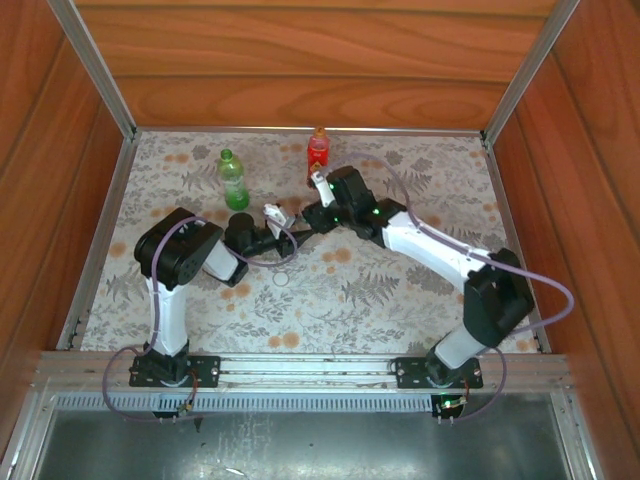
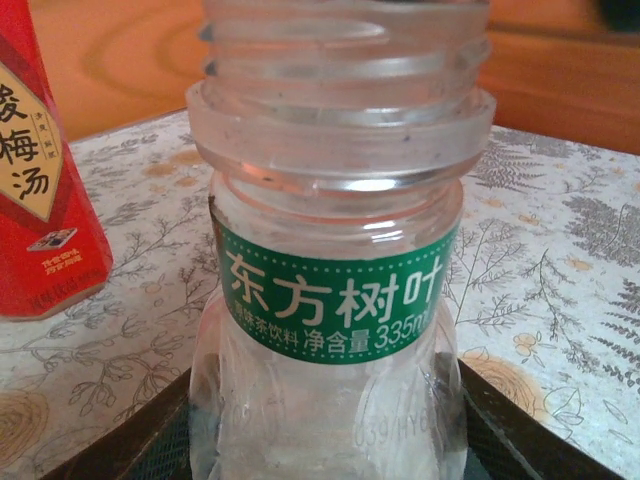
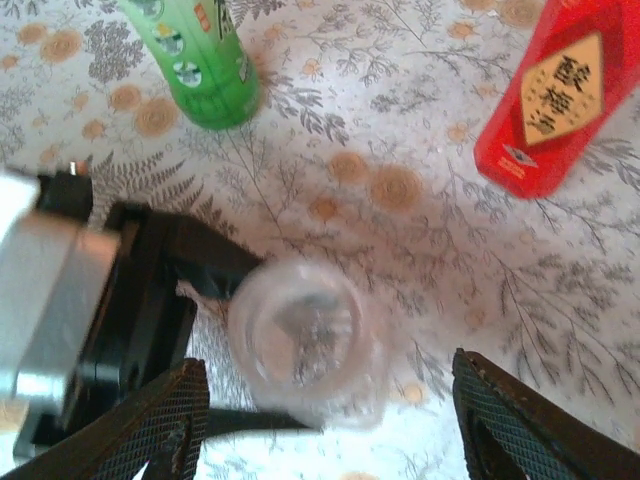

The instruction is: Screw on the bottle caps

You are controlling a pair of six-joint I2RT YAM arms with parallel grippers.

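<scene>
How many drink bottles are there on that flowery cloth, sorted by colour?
green plastic bottle: 1
red plastic bottle: 1
clear plastic bottle: 1
Total: 3

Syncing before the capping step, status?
Left hand shut on clear bottle, neck bare. Right hand open over its mouth, empty. Green bottle, red bottle stand apart.
</scene>
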